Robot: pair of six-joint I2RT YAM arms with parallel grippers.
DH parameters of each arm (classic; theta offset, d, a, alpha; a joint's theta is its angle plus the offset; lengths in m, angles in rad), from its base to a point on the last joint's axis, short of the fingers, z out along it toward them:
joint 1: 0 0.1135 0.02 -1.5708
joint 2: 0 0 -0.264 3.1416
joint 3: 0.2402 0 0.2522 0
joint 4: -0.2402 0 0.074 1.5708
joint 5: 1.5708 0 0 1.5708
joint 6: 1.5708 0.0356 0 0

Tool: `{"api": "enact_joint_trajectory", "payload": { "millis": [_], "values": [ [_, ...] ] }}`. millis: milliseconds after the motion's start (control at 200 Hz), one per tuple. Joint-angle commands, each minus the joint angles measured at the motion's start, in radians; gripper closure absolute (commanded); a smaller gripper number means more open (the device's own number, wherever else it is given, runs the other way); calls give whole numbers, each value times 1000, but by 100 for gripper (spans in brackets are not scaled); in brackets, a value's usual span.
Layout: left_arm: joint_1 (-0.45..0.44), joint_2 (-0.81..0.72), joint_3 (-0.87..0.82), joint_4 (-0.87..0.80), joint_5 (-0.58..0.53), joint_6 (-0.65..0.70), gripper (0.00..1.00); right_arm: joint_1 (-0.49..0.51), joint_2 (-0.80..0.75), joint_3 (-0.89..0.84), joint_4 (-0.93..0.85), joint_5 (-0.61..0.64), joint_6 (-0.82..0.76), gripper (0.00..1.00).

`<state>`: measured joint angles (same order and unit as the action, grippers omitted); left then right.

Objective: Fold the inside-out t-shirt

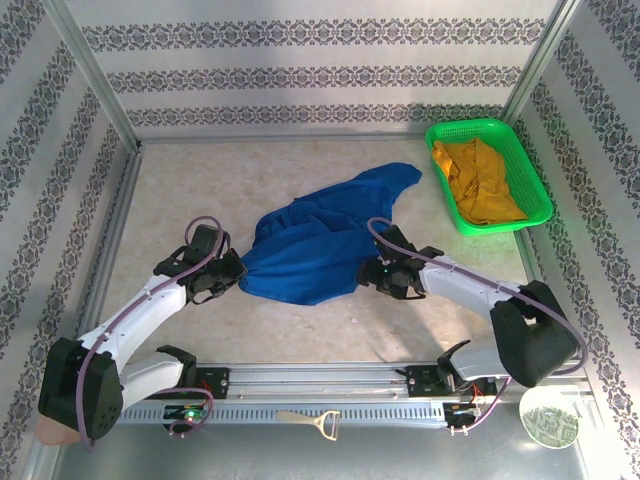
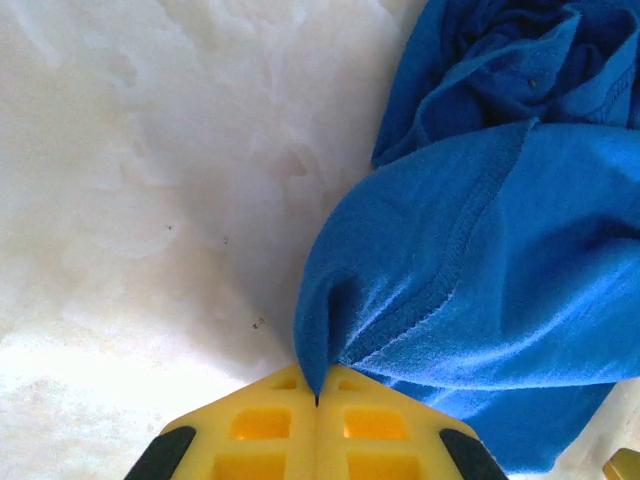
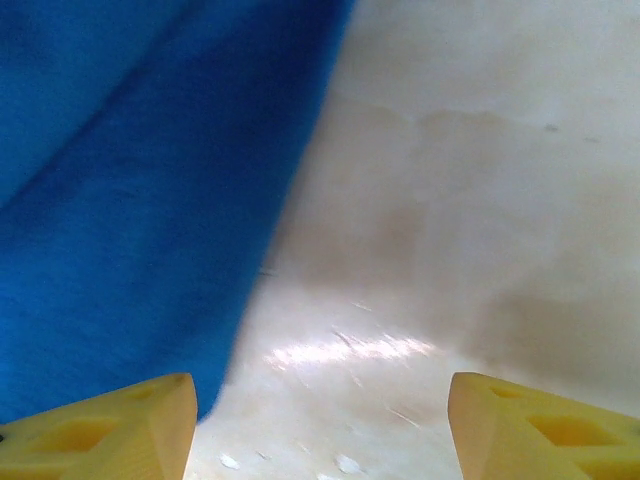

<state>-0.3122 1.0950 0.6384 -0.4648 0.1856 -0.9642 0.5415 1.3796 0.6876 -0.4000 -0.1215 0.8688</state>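
Note:
The inside-out t-shirt (image 1: 320,240) is a crumpled royal-blue heap in the middle of the table, one end trailing toward the back right. My left gripper (image 1: 232,272) sits at its left edge. In the left wrist view the yellow jaws of the left gripper (image 2: 317,400) are shut on a pinched fold of the t-shirt (image 2: 480,260), near a stitched hem. My right gripper (image 1: 372,275) is at the shirt's right edge. In the right wrist view the right gripper (image 3: 320,420) is open over bare table, and the t-shirt (image 3: 120,200) lies just beyond its left finger.
A green basket (image 1: 470,127) at the back right holds a mustard-yellow garment (image 1: 478,180). Patterned walls and a metal frame enclose the table. A small tan tool (image 1: 312,422) and a round disc (image 1: 549,420) lie by the near rail.

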Motion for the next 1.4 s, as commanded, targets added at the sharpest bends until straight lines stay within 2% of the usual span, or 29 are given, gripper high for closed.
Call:
{"api": "enact_joint_trajectory", "payload": {
  "millis": [0, 245, 390, 475, 525, 649, 799, 929, 1054, 1254, 1374, 1394],
  "values": [
    [8, 5, 7, -31, -20, 31, 100, 34, 56, 21, 111, -38, 38, 33],
    [7, 1, 13, -35, -15, 38, 100, 100, 224, 113, 162, -54, 80, 40],
    [7, 2, 22, -34, -13, 41, 100, 124, 277, 145, 189, -58, 106, 62],
    [8, 1, 30, -34, -11, 45, 100, 126, 273, 165, 193, -59, 113, 68],
    [8, -1, 35, -36, -10, 47, 100, 127, 264, 186, 170, -61, 112, 66],
    [8, -12, 41, -44, -8, 51, 100, 143, 228, 211, 117, -48, 122, 53],
    [9, -23, 43, -43, -3, 49, 100, 180, 187, 212, 56, -10, 157, 43],
    [9, -27, 43, -40, 0, 47, 100, 195, 192, 192, 62, 5, 181, 40],
    [10, -26, 49, -38, 5, 48, 100, 213, 194, 167, 39, 42, 222, 31],
    [11, -24, 60, -38, 8, 48, 100, 225, 217, 116, 77, 56, 279, 31],
    [12, -23, 67, -37, 8, 47, 100, 227, 243, 131, 103, 52, 263, 40],
    [10, -21, 67, -35, 8, 47, 100, 224, 245, 139, 102, 54, 254, 46]
  ]
}}
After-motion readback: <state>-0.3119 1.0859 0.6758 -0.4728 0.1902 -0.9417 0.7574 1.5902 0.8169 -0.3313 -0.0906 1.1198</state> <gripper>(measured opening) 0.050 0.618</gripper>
